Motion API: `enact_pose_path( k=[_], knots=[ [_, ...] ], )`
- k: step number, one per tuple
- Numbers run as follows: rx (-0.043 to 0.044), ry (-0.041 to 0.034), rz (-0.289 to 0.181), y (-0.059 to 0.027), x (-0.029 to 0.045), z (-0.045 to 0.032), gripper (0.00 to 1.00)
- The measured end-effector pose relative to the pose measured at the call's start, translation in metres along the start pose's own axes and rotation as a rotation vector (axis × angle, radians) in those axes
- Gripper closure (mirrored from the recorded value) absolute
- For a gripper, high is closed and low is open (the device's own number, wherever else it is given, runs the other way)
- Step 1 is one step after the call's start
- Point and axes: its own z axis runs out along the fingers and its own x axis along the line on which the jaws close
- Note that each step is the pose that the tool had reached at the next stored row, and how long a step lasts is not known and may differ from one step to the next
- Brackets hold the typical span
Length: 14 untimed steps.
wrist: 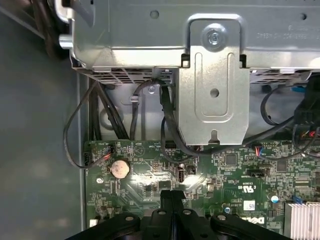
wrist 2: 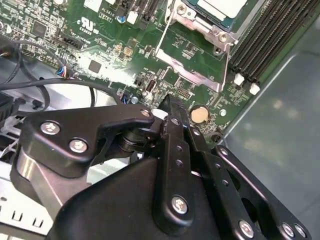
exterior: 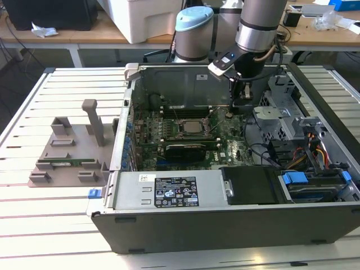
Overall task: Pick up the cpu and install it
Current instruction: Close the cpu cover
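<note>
Slatted pale table [exterior: 56, 225] carries an open case [exterior: 225, 225] lying on its side, board [exterior: 232, 149] facing up. The exterior view has the cpu [exterior: 193, 127] seated near the board's middle. It is well apart from the gripper [exterior: 235, 108], which hangs over the board's edge toward the exterior view's right, close to the case's far wall. The cpu is square, so no side runs longer. It lies flat, silvery top up, with its edges parallel to the board's.

The second wrist view catches one corner of it inside the metal-framed socket [wrist 2: 220, 39], beside the memory slots [wrist 2: 265, 45]. A coin cell [wrist 2: 199, 115] sits just past the fingertips.

The first wrist view shows the jaws pressed together on nothing, above the board near that cell, with a bracket [wrist: 215, 95] and cables [wrist: 170, 130] beyond.
</note>
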Motion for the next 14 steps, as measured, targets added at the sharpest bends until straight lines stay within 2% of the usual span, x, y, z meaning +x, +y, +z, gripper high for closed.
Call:
enact_pose_path(
  k=[3, 7, 14],
  knots=[
    [0.0001, 0.0001, 0.0, -0.0006, 0.0001, 0.0046, 0.89],
    [0.0001, -0.0001, 0.0, -0.0076, 0.0001, 0.0091, 0.89],
    [0.0001, -0.0002, 0.0, -0.0171, -0.0001, 0.0103, 0.89]
  ],
)
